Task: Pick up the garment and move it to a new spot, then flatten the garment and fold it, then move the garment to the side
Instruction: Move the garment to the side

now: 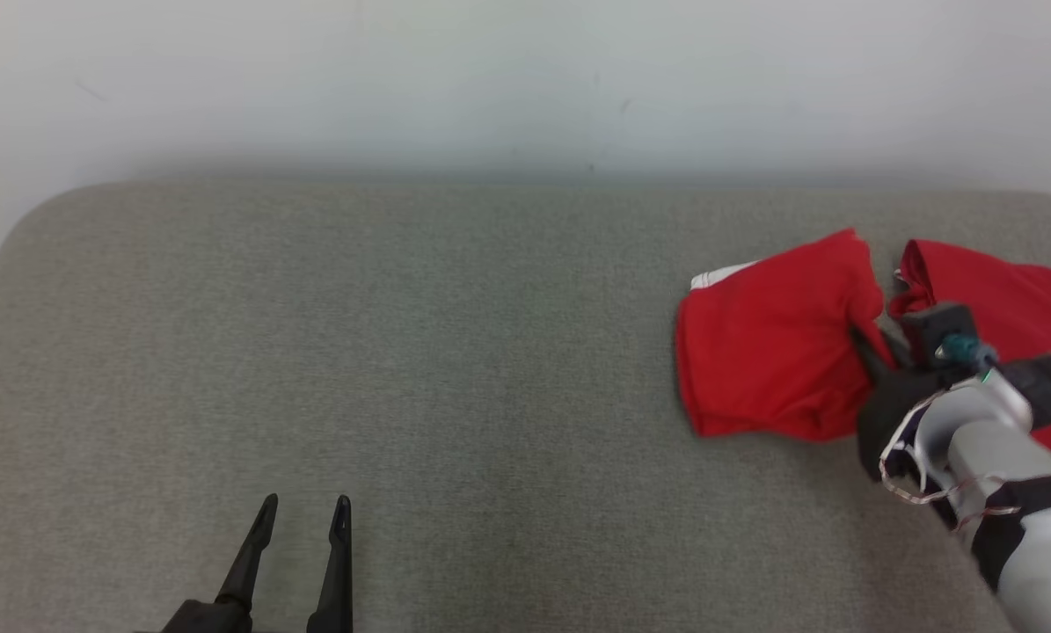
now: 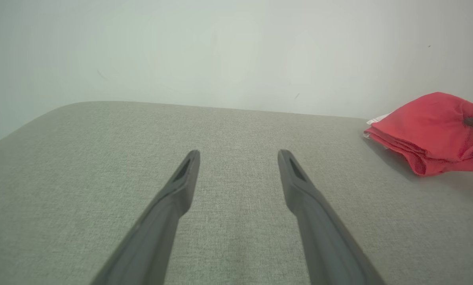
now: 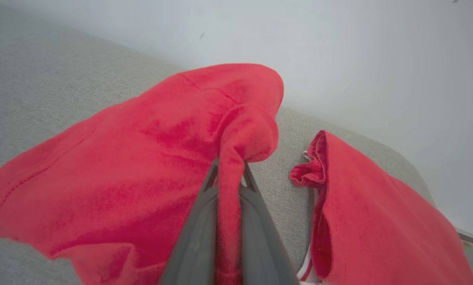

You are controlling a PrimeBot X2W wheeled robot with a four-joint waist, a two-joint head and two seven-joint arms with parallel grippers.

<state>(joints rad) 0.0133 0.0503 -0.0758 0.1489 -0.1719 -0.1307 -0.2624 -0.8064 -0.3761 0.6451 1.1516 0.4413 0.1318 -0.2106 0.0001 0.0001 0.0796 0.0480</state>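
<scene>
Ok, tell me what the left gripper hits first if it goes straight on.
Nothing stands ahead of the left gripper: bare pad, then the wall; tilt is hard to judge, so I can't say which of the two it would hit first. The garment lies off to its right.

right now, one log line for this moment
right gripper: shut on red garment | left gripper: open, empty, above grey surface | state: folded, right side, held up

I logged garment (image 3: pixel 101 166) as soft matt red cloth, tabletop (image 1: pixel 402 352) coarse grey woven fabric, left gripper (image 1: pixel 306 503) smooth matt dark plastic.
</scene>
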